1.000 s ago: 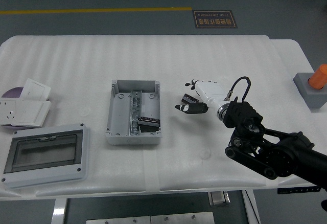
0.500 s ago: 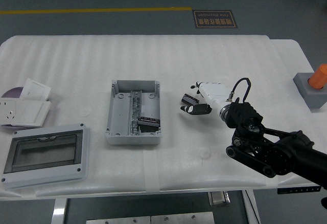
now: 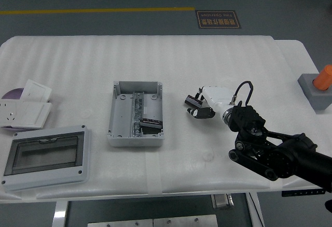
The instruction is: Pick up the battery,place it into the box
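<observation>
One open grey box (image 3: 135,114), one lidded enclosure (image 3: 45,156), perhaps two white socket plates (image 3: 26,110), one robot hand (image 3: 203,104).

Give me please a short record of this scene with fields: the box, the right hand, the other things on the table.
box: grey box, open, table middle, a dark part inside
right hand: right hand, right of the box, fingers curled, contents unclear
table left: clear-window cover, white socket plate
table right edge: grey block with orange knob
left hand: not visible
</observation>
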You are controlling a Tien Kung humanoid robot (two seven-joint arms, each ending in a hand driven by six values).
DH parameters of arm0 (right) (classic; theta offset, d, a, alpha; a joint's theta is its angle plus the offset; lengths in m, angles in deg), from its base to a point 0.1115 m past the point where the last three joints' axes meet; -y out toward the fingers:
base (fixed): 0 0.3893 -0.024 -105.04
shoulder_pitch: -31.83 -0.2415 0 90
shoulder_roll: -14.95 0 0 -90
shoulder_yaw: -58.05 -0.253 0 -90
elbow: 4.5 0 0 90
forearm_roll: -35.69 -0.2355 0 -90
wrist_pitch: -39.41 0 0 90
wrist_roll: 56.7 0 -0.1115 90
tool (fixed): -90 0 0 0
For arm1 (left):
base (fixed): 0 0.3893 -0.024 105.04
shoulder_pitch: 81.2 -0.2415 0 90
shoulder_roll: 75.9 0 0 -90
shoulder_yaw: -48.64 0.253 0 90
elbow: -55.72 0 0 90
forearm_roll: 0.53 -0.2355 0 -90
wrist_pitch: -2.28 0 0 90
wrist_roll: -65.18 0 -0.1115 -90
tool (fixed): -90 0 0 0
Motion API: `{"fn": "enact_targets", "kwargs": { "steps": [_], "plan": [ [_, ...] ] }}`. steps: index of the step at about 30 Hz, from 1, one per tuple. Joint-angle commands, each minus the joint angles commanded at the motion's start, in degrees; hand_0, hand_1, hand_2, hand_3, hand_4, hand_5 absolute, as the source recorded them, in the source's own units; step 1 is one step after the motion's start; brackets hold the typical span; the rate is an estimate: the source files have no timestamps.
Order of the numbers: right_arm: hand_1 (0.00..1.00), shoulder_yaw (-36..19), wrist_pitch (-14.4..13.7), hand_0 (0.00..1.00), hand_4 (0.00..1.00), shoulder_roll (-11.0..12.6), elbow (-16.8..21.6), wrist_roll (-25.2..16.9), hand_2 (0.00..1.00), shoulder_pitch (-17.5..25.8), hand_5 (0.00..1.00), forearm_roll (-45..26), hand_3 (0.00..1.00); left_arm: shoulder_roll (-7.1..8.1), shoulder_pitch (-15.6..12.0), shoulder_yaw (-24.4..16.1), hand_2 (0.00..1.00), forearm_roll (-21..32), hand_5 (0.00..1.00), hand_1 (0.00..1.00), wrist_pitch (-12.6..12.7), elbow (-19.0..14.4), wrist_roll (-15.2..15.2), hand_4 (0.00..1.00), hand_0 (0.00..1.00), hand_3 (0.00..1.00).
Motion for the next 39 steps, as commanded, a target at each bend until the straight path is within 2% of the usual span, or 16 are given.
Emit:
{"fn": "enact_targets", "kwargs": {
  "steps": [3, 4, 9, 10, 15, 16, 21, 22, 27, 28, 39],
  "plan": [
    [0.535, 0.2, -0.7, 0.495, 0.726, -0.2, -0.3, -0.2, 0.479, 0.1, 0.473, 0.0, 0.629, -0.01, 0.0, 0.3, 0.521, 0.2, 0.248, 0.636, 0.0, 0.0, -0.2, 0.615, 0.58, 0.546],
    [0.495, 0.3, -0.9, 0.456, 0.7, -0.2, -0.4, -0.2, 0.441, 0.1, 0.455, 0.0, 0.615, -0.02, 0.0, 0.3, 0.521, 0.2, 0.253, 0.636, 0.0, 0.0, -0.2, 0.619, 0.581, 0.546],
    [0.495, 0.7, -1.9, 0.456, 0.7, -0.5, -0.8, -0.2, 0.441, 0.2, 0.455, -0.1, 0.615, -0.05, 0.0, 0.1, 0.521, 0.1, 0.253, 0.636, -0.1, 0.0, -0.3, 0.619, 0.581, 0.546],
    [0.474, 0.8, -2.0, 0.443, 0.64, -0.5, -0.8, -0.2, 0.414, 0.3, 0.395, -0.1, 0.618, -0.04, 0.0, 0.1, 0.521, 0.0, 0.261, 0.636, -0.1, 0.0, -0.3, 0.625, 0.581, 0.547],
    [0.474, 1.1, -2.9, 0.443, 0.64, -0.7, -1.3, -0.3, 0.414, 0.4, 0.395, -0.2, 0.618, 0.0, 0.0, 0.2, 0.521, 0.1, 0.261, 0.636, -0.1, 0.0, -0.4, 0.625, 0.581, 0.547],
    [0.458, 1.2, -3.1, 0.411, 0.426, -0.8, -1.4, -0.3, 0.387, 0.4, 0.211, -0.3, 0.649, 0.01, 0.0, 0.2, 0.521, 0.1, 0.268, 0.636, -0.1, 0.0, -0.4, 0.631, 0.581, 0.547],
    [0.458, 1.3, -4.1, 0.411, 0.426, -1.1, -1.7, -0.6, 0.387, 0.5, 0.211, -0.7, 0.649, -0.03, 0.0, 0.2, 0.521, 0.1, 0.268, 0.636, -0.1, 0.0, -0.5, 0.631, 0.581, 0.547],
    [0.456, 1.3, -4.4, 0.4, 0.359, -1.1, -1.7, -0.7, 0.366, 0.5, 0.156, -0.8, 0.664, -0.04, 0.0, 0.2, 0.522, 0.1, 0.275, 0.636, -0.1, 0.0, -0.5, 0.635, 0.58, 0.548],
    [0.456, 1.6, -5.4, 0.4, 0.359, -1.3, -1.9, -1.2, 0.366, 0.7, 0.156, -1.1, 0.664, -0.05, 0.1, 0.1, 0.522, 0.1, 0.275, 0.636, -0.1, 0.0, -0.5, 0.635, 0.58, 0.548],
    [0.449, 1.7, -5.7, 0.391, 0.325, -1.4, -2.0, -1.3, 0.362, 0.7, 0.141, -1.2, 0.664, -0.05, 0.1, 0.0, 0.524, 0.1, 0.277, 0.636, -0.1, 0.0, -0.5, 0.64, 0.58, 0.55],
    [0.44, 1.8, -7.7, 0.388, 0.327, -1.1, -1.4, -2.6, 0.358, 1.1, 0.148, -2.4, 0.662, -0.12, 0.1, -0.4, 0.525, -0.1, 0.281, 0.636, -0.1, 0.0, -0.5, 0.645, 0.58, 0.551]
  ]
}}
